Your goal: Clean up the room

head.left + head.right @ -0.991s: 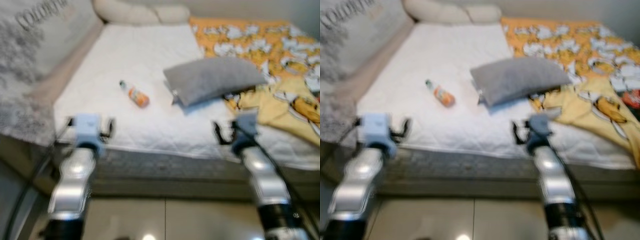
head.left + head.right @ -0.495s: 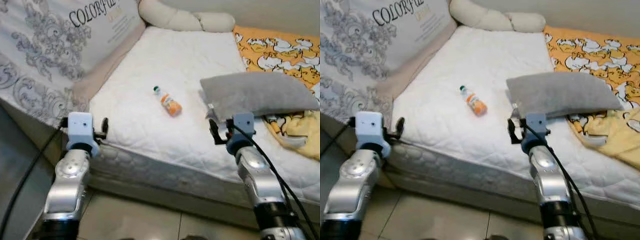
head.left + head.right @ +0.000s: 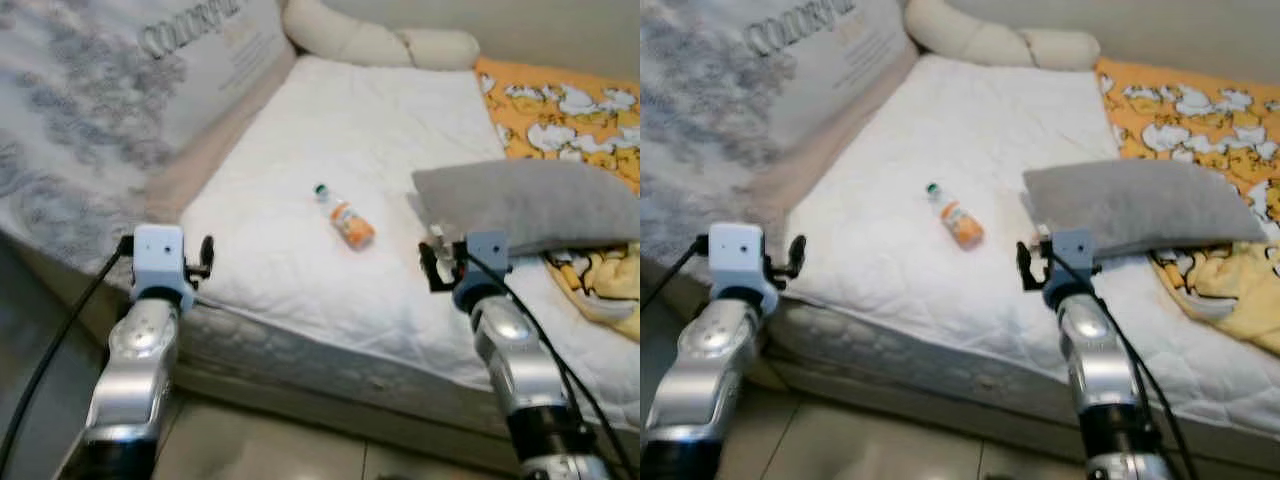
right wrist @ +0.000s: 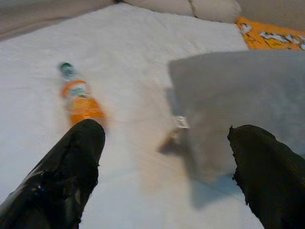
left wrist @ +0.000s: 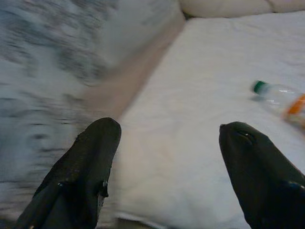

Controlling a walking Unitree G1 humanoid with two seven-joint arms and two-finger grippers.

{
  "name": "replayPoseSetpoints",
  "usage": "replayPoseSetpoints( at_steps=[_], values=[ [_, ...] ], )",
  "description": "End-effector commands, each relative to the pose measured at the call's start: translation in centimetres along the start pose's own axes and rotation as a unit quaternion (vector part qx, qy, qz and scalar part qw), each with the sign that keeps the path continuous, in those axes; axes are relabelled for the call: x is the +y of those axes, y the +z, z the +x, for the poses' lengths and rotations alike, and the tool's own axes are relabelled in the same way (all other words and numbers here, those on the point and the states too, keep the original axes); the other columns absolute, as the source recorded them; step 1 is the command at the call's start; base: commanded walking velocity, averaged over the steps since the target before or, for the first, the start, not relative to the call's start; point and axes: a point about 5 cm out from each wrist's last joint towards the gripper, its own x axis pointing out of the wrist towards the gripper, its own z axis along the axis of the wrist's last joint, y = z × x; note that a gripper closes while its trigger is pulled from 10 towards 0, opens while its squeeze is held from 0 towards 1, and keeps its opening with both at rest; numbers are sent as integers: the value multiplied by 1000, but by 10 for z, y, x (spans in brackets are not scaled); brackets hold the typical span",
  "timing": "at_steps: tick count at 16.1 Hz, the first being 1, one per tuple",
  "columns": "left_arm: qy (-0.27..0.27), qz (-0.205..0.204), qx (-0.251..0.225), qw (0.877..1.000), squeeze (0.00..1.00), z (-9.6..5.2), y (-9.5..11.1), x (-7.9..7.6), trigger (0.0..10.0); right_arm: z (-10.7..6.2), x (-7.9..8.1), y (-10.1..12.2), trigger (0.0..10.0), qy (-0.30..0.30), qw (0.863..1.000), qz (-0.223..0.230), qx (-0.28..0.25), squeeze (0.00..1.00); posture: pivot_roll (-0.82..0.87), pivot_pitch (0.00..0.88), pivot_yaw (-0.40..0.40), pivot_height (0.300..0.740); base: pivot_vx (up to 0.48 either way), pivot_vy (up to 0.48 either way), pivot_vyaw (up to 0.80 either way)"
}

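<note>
The tidying looks barely begun: a small bottle [image 3: 346,216] with a green cap and orange label lies on its side near the middle of the frame on the white mattress [image 3: 370,120] of the bed, untouched, and a grey pillow [image 3: 530,203] sits askew at centre right, partly over a yellow and orange printed blanket [image 3: 560,110] at the upper right. Cream cushions [image 3: 380,42] lie along the top edge, and a patterned grey cover [image 3: 90,110] fills the upper left. Judging by this, picking up the bottle and straightening the bedding are both left to do. The left gripper [image 5: 164,167] hovers at the lower left by the mattress's near corner, its fingers [image 5: 83,167] spread apart and holding nothing; in its wrist view the bottle lies well ahead and off toward one finger. The right gripper [image 4: 167,171] hangs at the lower right over the mattress edge just before the pillow, fingers [image 4: 66,167] likewise released and empty. In its wrist view the bottle lies near, just beyond one fingertip, not between the two.
</note>
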Motion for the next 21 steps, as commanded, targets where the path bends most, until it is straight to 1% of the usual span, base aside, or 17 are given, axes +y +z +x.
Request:
replayPoseSetpoints(
  at_steps=[1,2,3,5,7,9,11,14,15,16,19,21],
  values=[
    [0,9,-8,1000,0,1,4,0,10000,1,-1,5,10000,-1,1000,2,-8,0,23,0,-19,740,296,0,0],
    [12,10,-21,1000,0,1,5,2,10000,1,-1,5,10000,-1,1000,2,-7,0,24,0,-20,740,315,0,0],
    [11,9,-19,1000,0,1,5,2,10000,1,-1,5,10000,-1,1000,3,-7,0,24,0,-19,740,341,0,0],
    [-5,5,-10,1000,0,1,4,1,10000,1,-1,5,10000,0,1000,2,-7,0,22,0,-18,740,339,0,0],
    [-9,13,-10,1000,0,1,4,-1,10000,2,-1,6,10000,5,1000,1,-7,0,21,0,-18,740,343,0,0],
    [-14,17,-8,1000,0,1,3,-1,10000,2,0,6,10000,11,1000,-4,-6,0,21,0,-18,740,336,0,800],
    [-18,16,-4,1000,55,1,3,-1,10000,2,1,6,10000,11,1000,-2,-6,0,21,0,-17,740,334,0,800],
    [-28,24,-4,999,71,1,3,-3,10000,1,0,5,10000,11,1000,-2,-4,0,21,0,-17,740,336,0,800],
    [-31,26,-4,999,71,0,3,-4,10000,1,0,5,10000,10,1000,-2,-4,0,21,0,-17,740,337,0,800],
    [-43,35,-4,998,59,-2,3,-6,10000,0,-1,6,10000,2,1000,7,-8,0,10,0,-7,740,330,0,0],
    [-49,35,-5,998,51,-8,4,-5,10000,-4,-5,8,10000,-6,1000,10,-14,0,4,0,-8,740,316,0,0],
    [-71,34,-4,997,4,-10,5,-9,10000,-2,-12,9,10000,-10,1000,12,-10,0,5,0,-14,740,0,0,0]
  ],
)
